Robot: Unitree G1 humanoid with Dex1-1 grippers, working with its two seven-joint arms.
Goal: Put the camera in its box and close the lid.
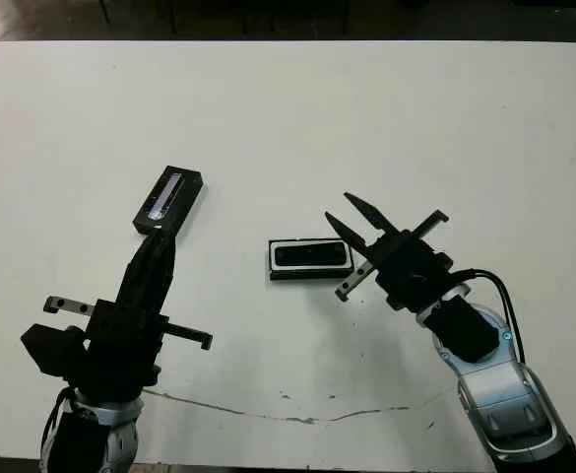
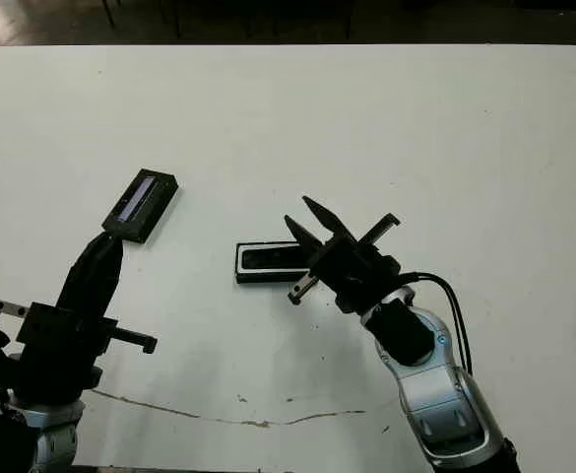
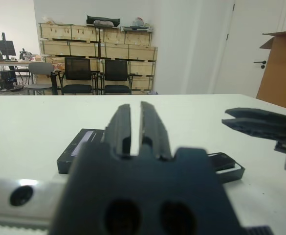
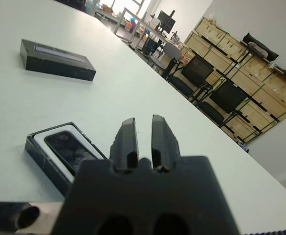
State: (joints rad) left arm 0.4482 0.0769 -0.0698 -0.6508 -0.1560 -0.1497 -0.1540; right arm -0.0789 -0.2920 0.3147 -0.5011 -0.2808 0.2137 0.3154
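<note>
Since the lid (image 1: 168,198) lies well apart from the box (image 1: 309,259) on the bench (image 1: 366,118), our left gripper (image 1: 161,239), fingers nearly together and empty just short of the lid, could nudge it away instead of gripping it. We could also seat it crooked if it tilts in transit. Our right gripper (image 1: 354,223) hangs spread and empty beside the box, where the camera (image 1: 310,255) already sits.

Left arm is reaching forward low over the table, left gripper (image 1: 160,243) with fingers nearly pressed together, holding nothing. Right arm is angling in from the right, right gripper (image 1: 352,219) with fingers apparently slightly parted, empty.
</note>
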